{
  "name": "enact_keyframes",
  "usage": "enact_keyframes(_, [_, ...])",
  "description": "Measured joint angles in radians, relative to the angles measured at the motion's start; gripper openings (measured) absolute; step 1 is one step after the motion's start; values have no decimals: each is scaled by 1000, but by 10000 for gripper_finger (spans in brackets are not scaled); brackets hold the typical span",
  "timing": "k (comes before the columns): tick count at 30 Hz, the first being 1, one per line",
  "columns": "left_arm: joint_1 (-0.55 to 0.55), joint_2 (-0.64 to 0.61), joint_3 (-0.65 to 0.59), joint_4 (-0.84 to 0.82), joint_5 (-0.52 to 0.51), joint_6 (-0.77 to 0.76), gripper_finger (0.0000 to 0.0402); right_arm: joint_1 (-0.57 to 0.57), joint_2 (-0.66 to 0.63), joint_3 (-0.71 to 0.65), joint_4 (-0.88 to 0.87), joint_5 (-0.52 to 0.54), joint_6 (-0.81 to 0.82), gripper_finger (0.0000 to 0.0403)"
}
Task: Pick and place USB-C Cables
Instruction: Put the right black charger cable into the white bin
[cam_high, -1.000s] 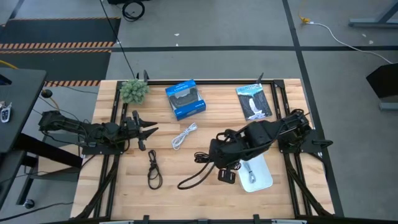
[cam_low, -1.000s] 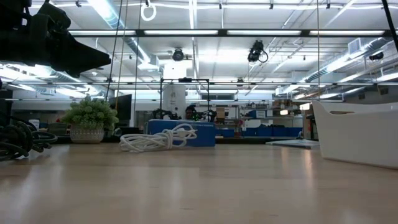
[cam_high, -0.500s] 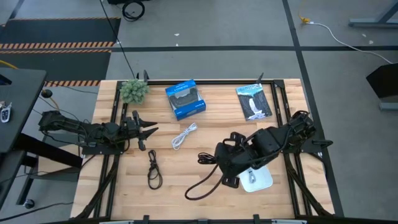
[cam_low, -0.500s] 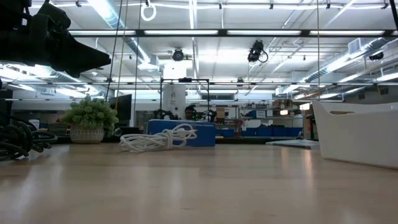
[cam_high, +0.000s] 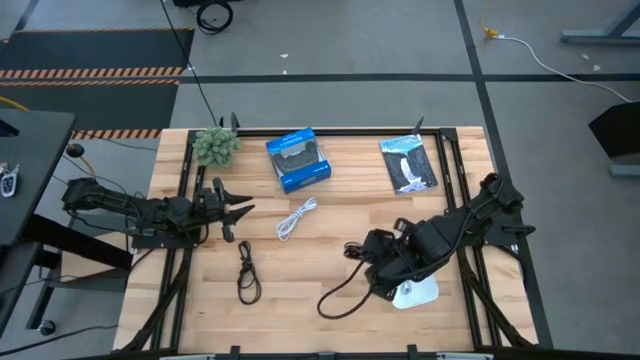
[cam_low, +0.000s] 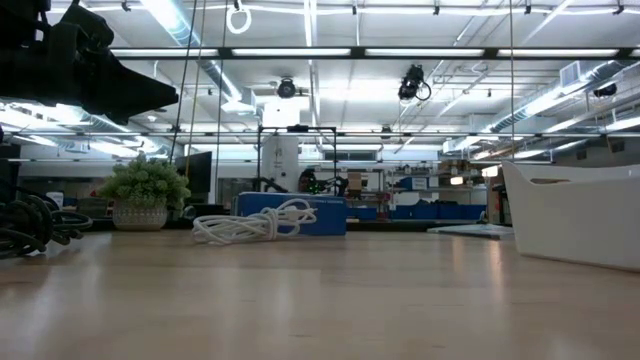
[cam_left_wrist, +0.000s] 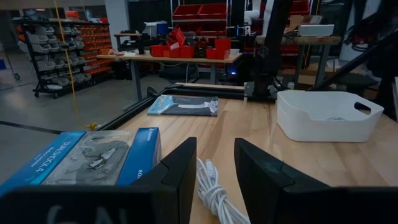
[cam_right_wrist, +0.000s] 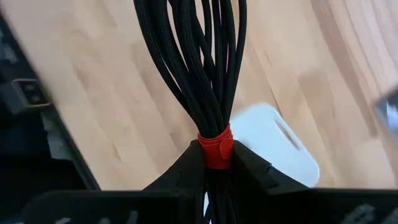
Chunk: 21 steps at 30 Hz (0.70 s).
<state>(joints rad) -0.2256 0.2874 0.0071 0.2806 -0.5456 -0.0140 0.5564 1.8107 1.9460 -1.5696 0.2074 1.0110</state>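
High view: three cables show on the table (cam_high: 200, 300): a white cable (cam_high: 296, 217) at centre, a dark loop (cam_high: 247, 274) nearer the front, and a black cable (cam_high: 345, 290) trailing from the right claw (cam_high: 388, 275) beside the white bin (cam_high: 413, 293). The left claw (cam_high: 238, 210) hangs parted and empty by the left edge.

Right wrist view: its fingers clamp the black cable's red tie (cam_right_wrist: 215, 151).
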Motion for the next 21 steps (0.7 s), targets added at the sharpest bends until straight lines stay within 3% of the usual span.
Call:
enact_keyframes(5, [0,0,0,0,0,0,117,1,-79,-172,1,-16,230,64])
enact_keyframes(13, [0,0,0,0,0,0,117,1,-143,-407,79,-140,524,64])
enact_keyframes(21, [0,0,0,0,0,0,117,0,-141,-550,229,-280,672,64])
